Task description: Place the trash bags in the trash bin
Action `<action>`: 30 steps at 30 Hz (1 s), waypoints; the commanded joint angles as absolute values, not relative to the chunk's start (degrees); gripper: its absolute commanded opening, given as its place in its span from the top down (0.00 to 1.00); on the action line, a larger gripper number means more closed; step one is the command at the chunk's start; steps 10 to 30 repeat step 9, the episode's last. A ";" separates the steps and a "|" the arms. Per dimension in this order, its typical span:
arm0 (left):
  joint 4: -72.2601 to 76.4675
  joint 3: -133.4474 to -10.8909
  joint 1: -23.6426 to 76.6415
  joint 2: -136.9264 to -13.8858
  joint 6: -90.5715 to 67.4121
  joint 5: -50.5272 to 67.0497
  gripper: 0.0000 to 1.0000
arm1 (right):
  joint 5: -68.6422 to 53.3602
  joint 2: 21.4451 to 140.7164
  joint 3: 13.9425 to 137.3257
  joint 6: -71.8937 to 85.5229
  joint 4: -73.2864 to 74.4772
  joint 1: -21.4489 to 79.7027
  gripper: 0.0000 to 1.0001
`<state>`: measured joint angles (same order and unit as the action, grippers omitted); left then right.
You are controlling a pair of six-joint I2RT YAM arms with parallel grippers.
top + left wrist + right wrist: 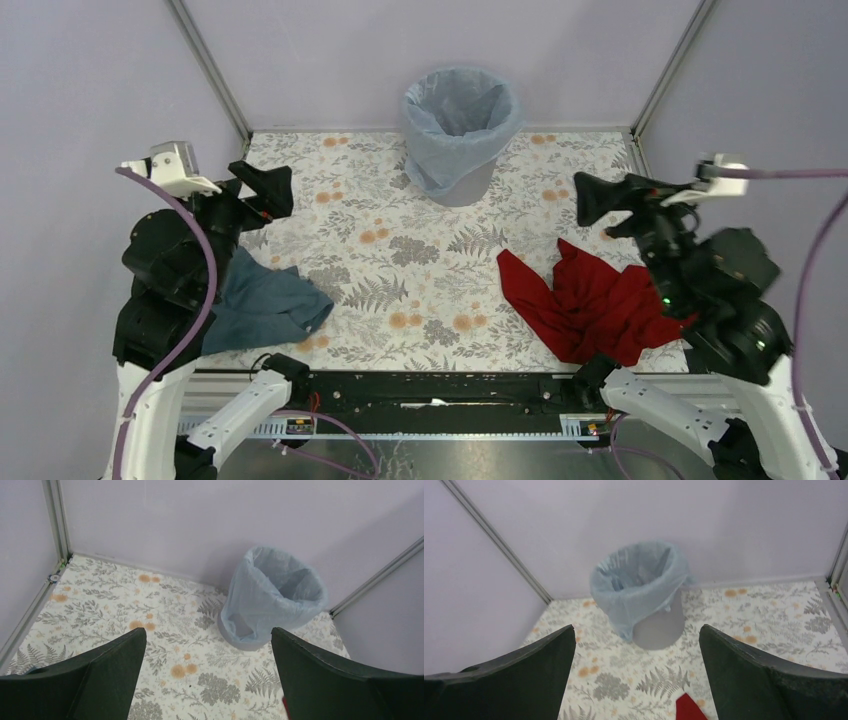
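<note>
The grey trash bin (472, 183) stands upright at the back middle of the table. The pale-blue trash bag (455, 120) lines it, its edge folded over the rim and hanging down the outside. Bin (250, 641) and bag (272, 597) show in the left wrist view, and the bin (659, 627) and bag (639, 582) in the right wrist view. My left gripper (262, 186) is open and empty at the left, far from the bin. My right gripper (592, 200) is open and empty at the right. Both wrist views show wide gaps, left (209, 635) and right (637, 630).
A dark teal cloth (262, 305) lies crumpled at the front left beside the left arm. A red cloth (590, 300) lies at the front right by the right arm; its tip shows in the right wrist view (687, 707). Lilac walls with metal corner posts (210, 70) enclose the floral table.
</note>
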<state>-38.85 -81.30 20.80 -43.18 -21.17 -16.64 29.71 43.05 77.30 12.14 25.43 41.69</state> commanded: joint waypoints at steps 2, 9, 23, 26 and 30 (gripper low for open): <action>-37.56 -85.71 20.92 -44.60 -20.10 -19.57 0.01 | 31.51 40.71 79.99 10.83 27.81 42.02 0.00; -36.64 -85.45 20.92 -43.72 -20.77 -19.54 0.01 | 35.75 40.65 76.73 8.64 23.92 42.02 0.00; -36.64 -85.45 20.92 -43.72 -20.77 -19.54 0.01 | 35.75 40.65 76.73 8.64 23.92 42.02 0.00; -36.64 -85.45 20.92 -43.72 -20.77 -19.54 0.01 | 35.75 40.65 76.73 8.64 23.92 42.02 0.00; -36.64 -85.45 20.92 -43.72 -20.77 -19.54 0.01 | 35.75 40.65 76.73 8.64 23.92 42.02 0.00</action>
